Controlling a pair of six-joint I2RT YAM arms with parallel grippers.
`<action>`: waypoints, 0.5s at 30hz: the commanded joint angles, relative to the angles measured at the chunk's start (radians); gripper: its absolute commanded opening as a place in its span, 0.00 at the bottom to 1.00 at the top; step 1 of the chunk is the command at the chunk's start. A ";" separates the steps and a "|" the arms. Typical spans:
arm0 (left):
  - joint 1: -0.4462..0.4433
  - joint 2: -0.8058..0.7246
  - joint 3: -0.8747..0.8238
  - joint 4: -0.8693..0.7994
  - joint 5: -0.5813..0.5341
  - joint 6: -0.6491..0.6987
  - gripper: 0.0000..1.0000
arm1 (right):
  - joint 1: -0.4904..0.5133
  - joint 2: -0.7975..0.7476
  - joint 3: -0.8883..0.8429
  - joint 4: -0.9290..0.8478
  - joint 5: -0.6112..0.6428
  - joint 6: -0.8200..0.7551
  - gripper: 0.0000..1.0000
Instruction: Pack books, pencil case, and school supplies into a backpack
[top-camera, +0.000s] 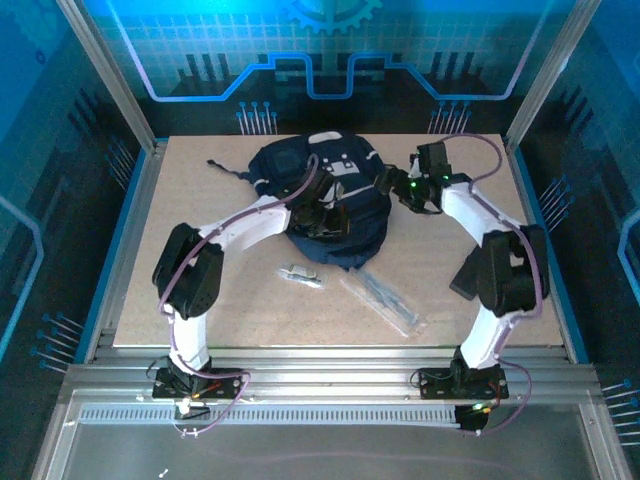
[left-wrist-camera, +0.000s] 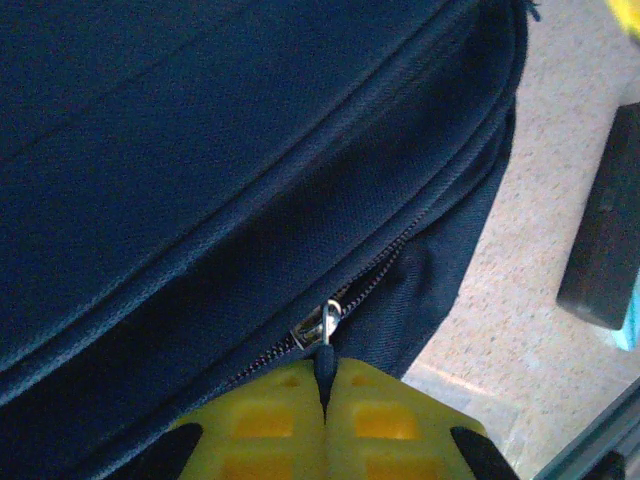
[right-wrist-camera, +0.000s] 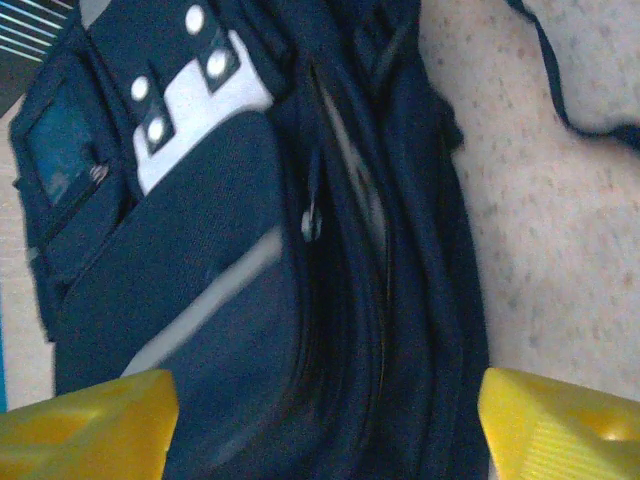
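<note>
Pinching the zipper pull (left-wrist-camera: 322, 330) on the backpack (top-camera: 320, 195)

The backpack is laid on the tabletop (top-camera: 200, 300), toward its far side, between the two arms. The left gripper (left-wrist-camera: 325, 390) is clenched on the zipper pull, whose dark tab is pinched between the yellow fingers (left-wrist-camera: 270, 420) at a seam of the navy fabric. The right gripper (right-wrist-camera: 320, 420) is held released over the right side of the backpack. Its fingers are spread wide, navy fabric is seen between them, and nothing is grasped. The pencil case (top-camera: 385, 300) is seen flat on the tabletop nearer the arm bases, set at a slant and apart from the backpack. The small pale school supply (top-camera: 300, 275) is found to the left of the pencil case, just beside the near edge of the backpack.
</note>
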 joint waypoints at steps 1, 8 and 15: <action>-0.016 0.025 0.095 0.073 0.052 -0.021 0.00 | 0.002 -0.079 -0.104 0.026 -0.049 0.049 0.88; -0.053 -0.011 0.066 0.087 0.072 -0.047 0.00 | 0.058 0.025 -0.143 0.219 -0.145 0.181 0.89; -0.052 -0.097 -0.044 0.125 0.031 -0.068 0.00 | 0.083 0.098 -0.145 0.320 -0.128 0.233 0.00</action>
